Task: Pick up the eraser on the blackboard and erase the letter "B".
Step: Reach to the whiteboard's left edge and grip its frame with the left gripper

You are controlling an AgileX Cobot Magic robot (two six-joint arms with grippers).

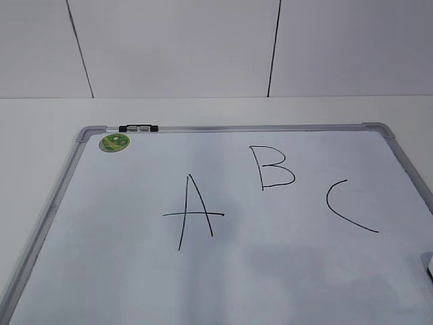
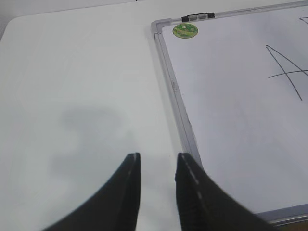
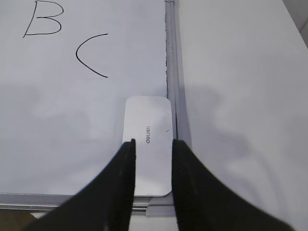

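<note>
The blackboard is a white dry-erase board with a silver frame, lying flat on the table. The black letter "B" is drawn near its far middle and also shows in the right wrist view. The white eraser lies on the board against its right frame, near the front corner; only a sliver of it shows in the exterior view. My right gripper is open, its fingers over the eraser's near half. My left gripper is open and empty over the bare table, just left of the board's frame.
A black "A" and an open "C" flank the "B". A round green magnet and a small black-and-silver clip sit at the board's far left corner. The white table surrounds the board, with a wall behind.
</note>
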